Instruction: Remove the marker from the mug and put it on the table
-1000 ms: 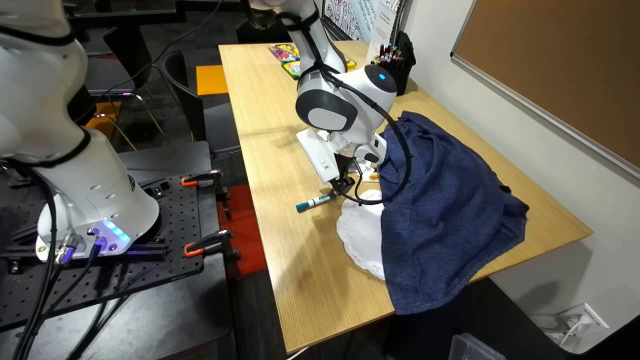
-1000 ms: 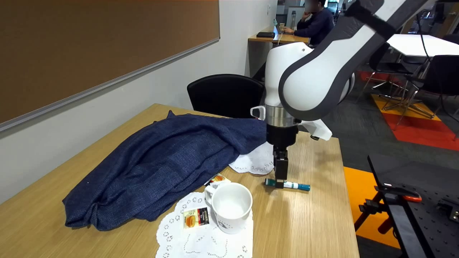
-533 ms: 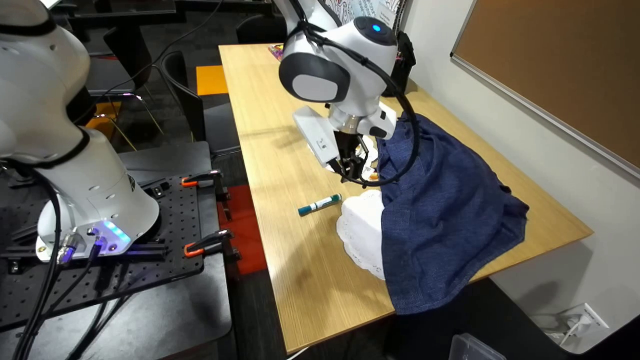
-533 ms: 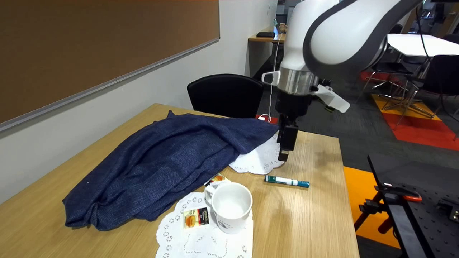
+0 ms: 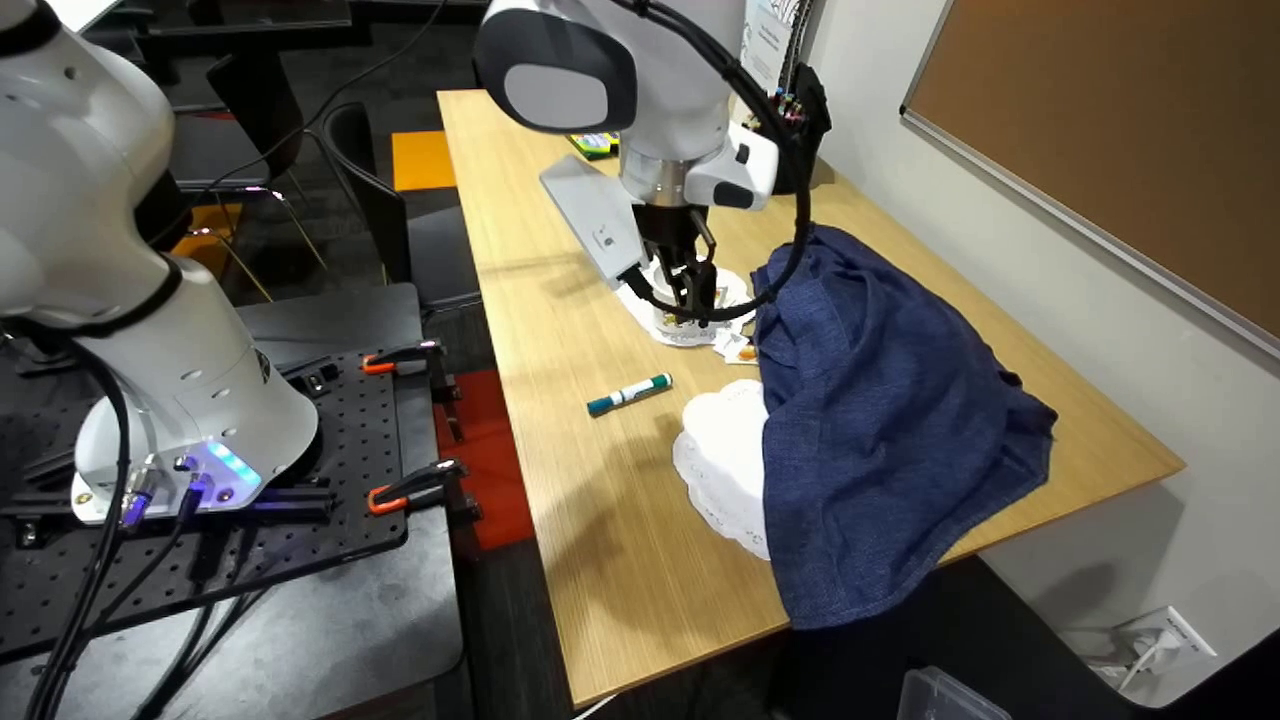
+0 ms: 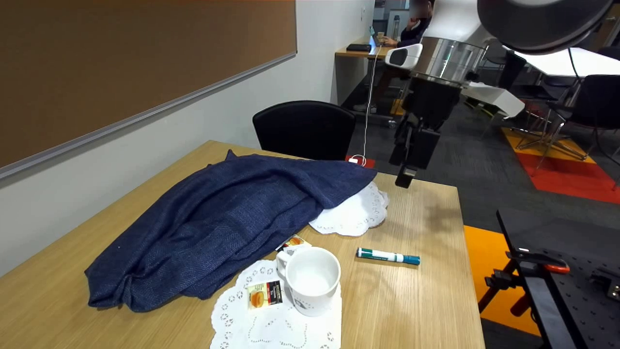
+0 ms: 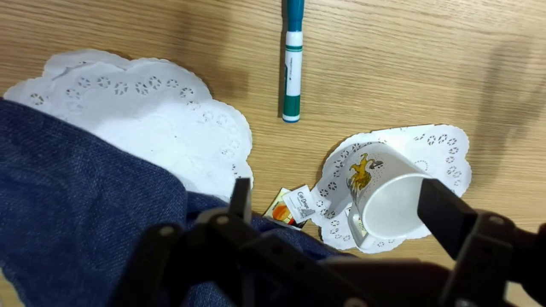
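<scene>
The marker (image 5: 630,394), white with teal-green ends, lies flat on the tan wooden table (image 5: 610,590). It also shows in an exterior view (image 6: 388,256) and at the top of the wrist view (image 7: 293,64). The white mug (image 6: 312,278) stands upright on a doily, and its visible inside is empty. In the wrist view the mug (image 7: 379,187) shows its yellow print, and one finger covers part of its rim. My gripper (image 7: 336,183) is open with nothing between its fingers. It hangs in the air, well above the marker, in both exterior views (image 5: 690,305) (image 6: 402,169).
A dark blue cloth (image 6: 232,208) is heaped along the wall side of the table. A doily (image 6: 348,213) is partly under it. Another doily (image 6: 242,322) lies under the mug, with a tea packet (image 6: 265,294) on it. A black pen holder (image 5: 800,150) stands at the table's end.
My gripper was down at the marker one second ago. It has risen up and away from it. The marker stays on the table and has shifted or rolled slightly. The mug has not moved.
</scene>
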